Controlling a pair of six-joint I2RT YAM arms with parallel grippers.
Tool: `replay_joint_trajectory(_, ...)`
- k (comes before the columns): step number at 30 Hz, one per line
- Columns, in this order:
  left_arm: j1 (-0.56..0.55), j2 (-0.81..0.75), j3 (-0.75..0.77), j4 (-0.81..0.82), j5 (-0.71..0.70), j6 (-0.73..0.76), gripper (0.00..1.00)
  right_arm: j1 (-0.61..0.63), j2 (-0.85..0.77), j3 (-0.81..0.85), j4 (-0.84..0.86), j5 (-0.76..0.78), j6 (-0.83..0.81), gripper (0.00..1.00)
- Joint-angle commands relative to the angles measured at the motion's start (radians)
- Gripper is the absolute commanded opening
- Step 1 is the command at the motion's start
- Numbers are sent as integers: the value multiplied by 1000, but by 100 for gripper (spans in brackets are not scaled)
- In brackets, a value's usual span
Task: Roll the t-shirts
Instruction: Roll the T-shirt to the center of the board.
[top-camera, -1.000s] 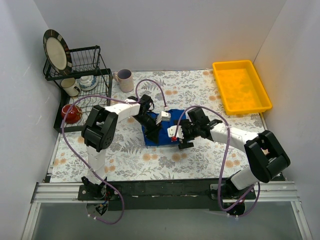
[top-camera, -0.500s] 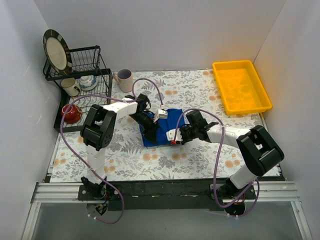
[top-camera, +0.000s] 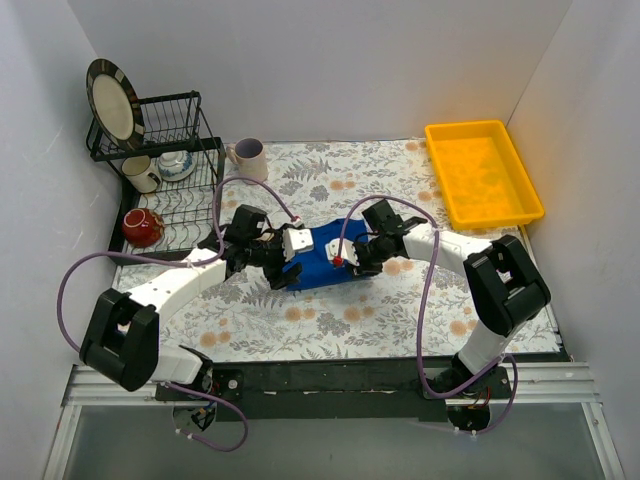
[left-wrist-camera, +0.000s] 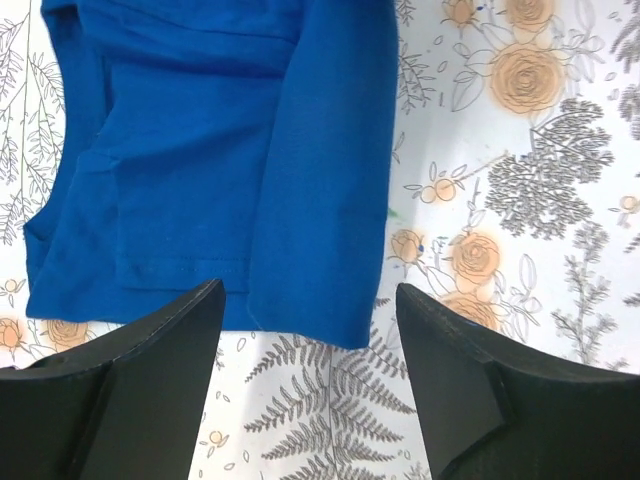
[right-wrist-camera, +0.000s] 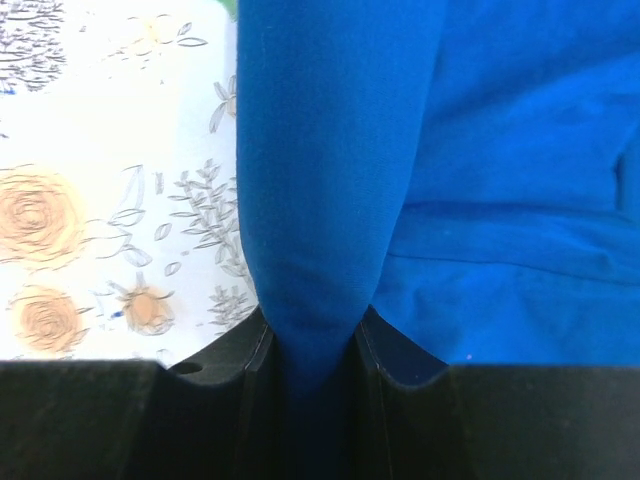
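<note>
A royal-blue t-shirt (top-camera: 318, 264) lies folded into a narrow pad in the middle of the floral mat. Its plain blue folds fill part of the left wrist view (left-wrist-camera: 220, 160) and much of the right wrist view (right-wrist-camera: 510, 150). My left gripper (top-camera: 284, 262) sits at the shirt's left end, open. Its two black fingers (left-wrist-camera: 150, 380) straddle the hem, nothing between them (left-wrist-camera: 310, 310). My right gripper (top-camera: 350, 262) is at the shirt's right side, shut on a raised fold of blue fabric (right-wrist-camera: 312, 330). No lettering or graphic shows.
A black dish rack (top-camera: 165, 185) stands at the back left with a plate (top-camera: 112, 100) and cups. A red mug (top-camera: 143, 227) sits in it, and a white mug (top-camera: 248, 158) behind the shirt. A yellow tray (top-camera: 484, 172) occupies the back right corner.
My left gripper has opened, let go of the shirt and drawn back to its left edge, the arm's elbow swinging low left. My right gripper has closed on a fold of the shirt.
</note>
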Motion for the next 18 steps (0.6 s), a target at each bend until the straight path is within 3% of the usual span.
replay_joint_trajectory(1,-24,11,-36,123,-65,0,69,-7,37,76,-110,-9,67,11)
replay_joint_trajectory(14,-43,191,-50,149,-3,-20,66,-9,44,68,-96,-15,111,12)
replay_joint_trajectory(16,-43,214,-41,143,0,-20,60,-9,48,67,-97,-19,111,12)
replay_joint_trajectory(18,-41,230,-8,101,14,-47,43,-9,54,67,-102,-18,107,12)
